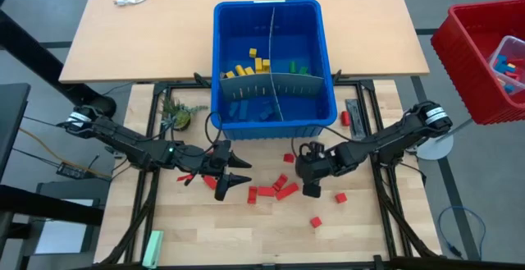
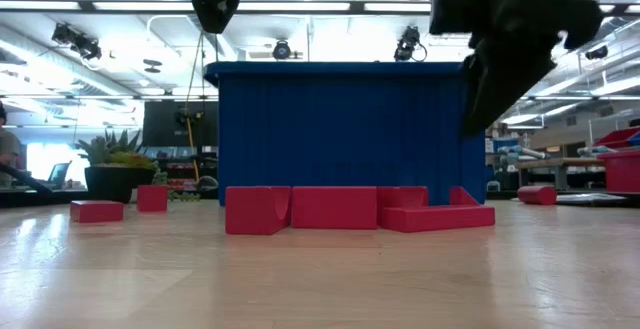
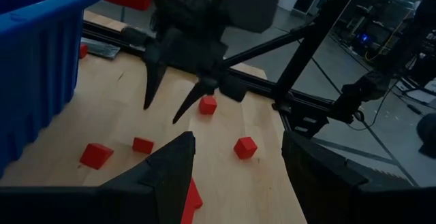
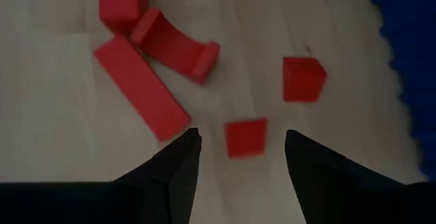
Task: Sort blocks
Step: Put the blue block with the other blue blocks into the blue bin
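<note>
1. High view looks down on a blue bin (image 1: 328, 73) with its dividers already holding yellow, green and blue blocks, while only red blocks (image 1: 271, 189) lie scattered on the wooden table (image 1: 361, 229) in front of it; I judge the reds are what is left to sort.
2. Both arms reach in over the red scatter because that is where the work remains. The left gripper (image 1: 239, 171) hovers at the left edge of the pile, its fingers spread wide and holding nothing.
3. The right gripper (image 1: 312, 186) hangs just right of the cluster. Its own wrist view shows the fingers apart with a small red cube (image 4: 246, 137) on the table between the tips, not yet pinched; it looks lined up for a pick.
4. Low view adds what the top-down picture cannot: both grippers ride clear above the table, and the nearest reds sit in a touching row in front of the bin wall.
5. Left wrist view shows the right gripper's (image 3: 178, 96) pointed fingers from the side, empty, above the loose cubes.
6. The high view shows a red crate (image 1: 480, 57) off the table's right side.
</note>
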Tool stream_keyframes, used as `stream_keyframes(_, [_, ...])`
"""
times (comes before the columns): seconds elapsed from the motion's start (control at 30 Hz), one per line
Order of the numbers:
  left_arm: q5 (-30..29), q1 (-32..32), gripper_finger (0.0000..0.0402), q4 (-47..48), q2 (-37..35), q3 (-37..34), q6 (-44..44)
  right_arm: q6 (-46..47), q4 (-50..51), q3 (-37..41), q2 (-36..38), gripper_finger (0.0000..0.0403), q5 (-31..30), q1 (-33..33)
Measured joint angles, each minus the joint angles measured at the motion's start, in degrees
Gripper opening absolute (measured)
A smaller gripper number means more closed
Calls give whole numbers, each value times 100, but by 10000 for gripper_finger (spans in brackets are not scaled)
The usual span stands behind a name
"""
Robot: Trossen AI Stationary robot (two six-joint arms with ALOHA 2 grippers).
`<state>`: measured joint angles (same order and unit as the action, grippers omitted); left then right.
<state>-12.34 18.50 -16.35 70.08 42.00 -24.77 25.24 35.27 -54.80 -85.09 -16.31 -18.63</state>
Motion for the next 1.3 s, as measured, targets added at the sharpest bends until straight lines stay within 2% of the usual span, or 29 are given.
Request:
stream_keyframes(0.23, [-2,0,232,2,0,0,-3,7,-1165,861,-2,197,-8,0])
stream_keyframes(0.43, [-2,0,232,3,0,0,2,-310,-2100,1481,-3,196,-287,136])
stream_keyframes(0.77, [177,0,232,3,0,0,0,-477,-3262,2072,-7,196,26,465])
stream_keyframes(1.03, [177,0,232,10,0,0,0,325,-3299,2085,-7,197,456,448])
stream_keyframes(1.17, [177,0,232,10,0,0,0,832,-3342,2085,-1,220,459,432])
stream_keyframes(1.3, [112,0,232,10,0,0,1,961,-3465,2080,-130,251,453,288])
